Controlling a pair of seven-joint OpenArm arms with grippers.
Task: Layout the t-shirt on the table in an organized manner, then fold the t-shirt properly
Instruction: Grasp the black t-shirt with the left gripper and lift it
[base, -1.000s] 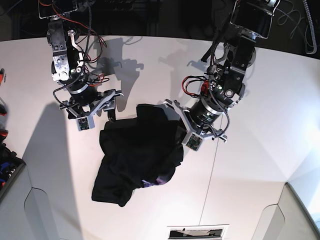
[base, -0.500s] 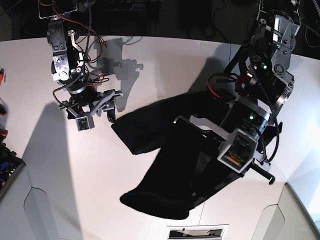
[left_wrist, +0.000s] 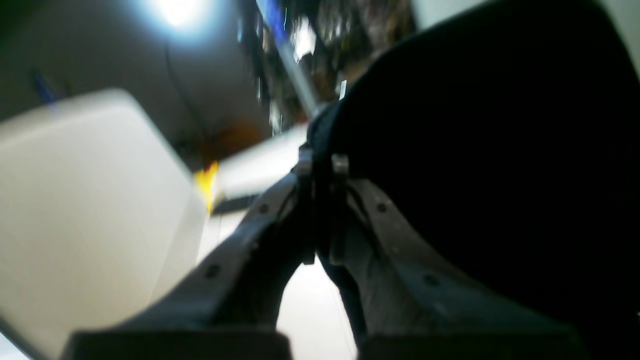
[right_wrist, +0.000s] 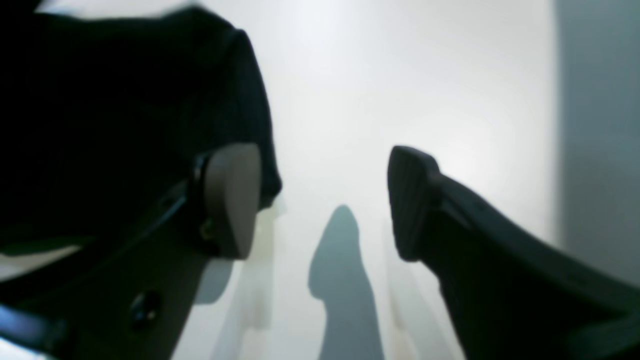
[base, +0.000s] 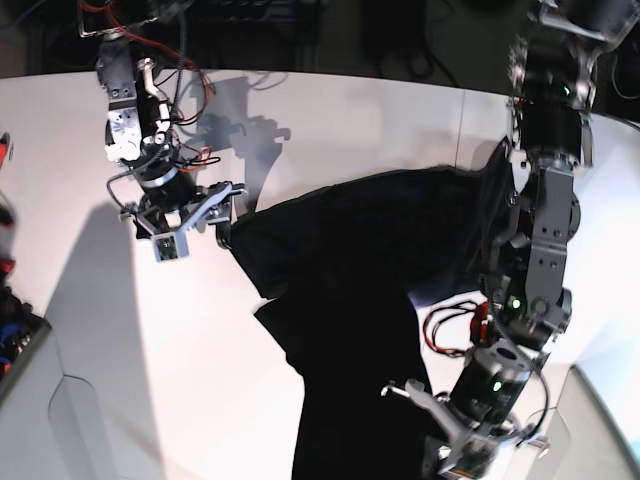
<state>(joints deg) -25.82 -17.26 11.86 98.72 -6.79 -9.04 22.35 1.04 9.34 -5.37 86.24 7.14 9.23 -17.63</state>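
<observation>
1. Looking down from the base view, a white table (base: 330, 130) filled most of the scene, with a black t-shirt (base: 350, 300) spread loosely across its middle. The shirt ran from beside the right gripper (base: 195, 222), on this view's left, across and down toward the left gripper (base: 450, 420), low on this view's right. It lay creased and uneven, not flat.

2. In that same view, the right gripper hung just beside the shirt's upper edge with its jaws spread; whether it touched the cloth could not be told. The left arm stood tall along the view's right side, its gripper high above the table, holding up the shirt's lower part.

3. From the left wrist view, which was blurred, the left gripper (left_wrist: 320, 175) had its two fingers pressed together with a fold of the t-shirt (left_wrist: 490, 150) pinched between them. Dark cloth filled the right half of the picture. The pale table (left_wrist: 85, 210) showed at the left.

4. From the right wrist view, the right gripper (right_wrist: 325, 200) stood released, its two fingers well apart with nothing between them. The t-shirt (right_wrist: 110, 125) lay at the left, behind the left-hand finger (right_wrist: 232, 200). The white table (right_wrist: 380, 80) lay beyond, carrying finger shadows.
</observation>
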